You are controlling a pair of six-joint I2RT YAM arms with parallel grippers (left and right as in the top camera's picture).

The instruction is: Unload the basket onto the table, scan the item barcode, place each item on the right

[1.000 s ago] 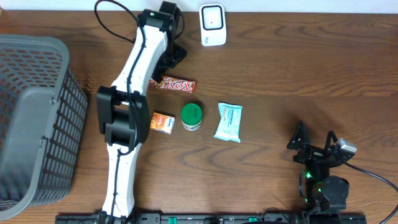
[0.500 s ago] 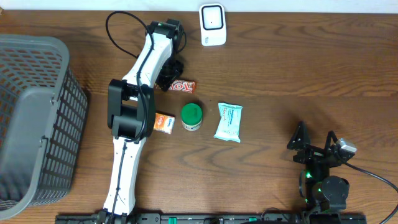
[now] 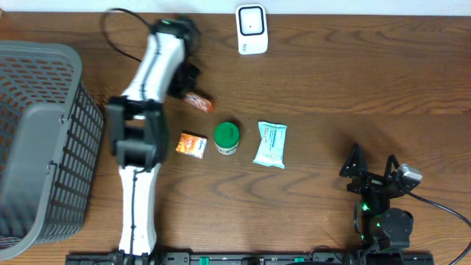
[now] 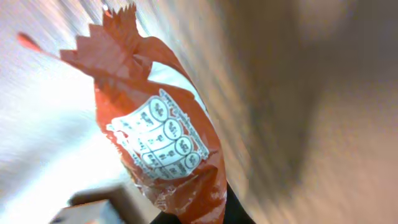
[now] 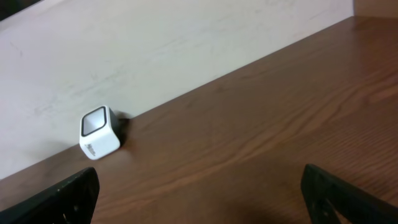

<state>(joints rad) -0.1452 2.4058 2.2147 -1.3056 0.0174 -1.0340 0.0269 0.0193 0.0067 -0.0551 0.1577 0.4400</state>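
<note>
Snack wrapper [image 4: 163, 144], clamped in left gripper [image 3: 190, 92], is needing its barcode side facing scanner [image 3: 252, 29] squarely; right gripper [image 3: 372, 166] is standing agape.

— What are you seeing behind everything?
— You are looking down at a dark brown, wood-grain tabletop [image 3: 353, 81] that is filling the overhead view.
— And beyond its far edge?
— A plain, pale wall [image 5: 155, 43] is running along it. Soft light is glancing off the grain there.
</note>
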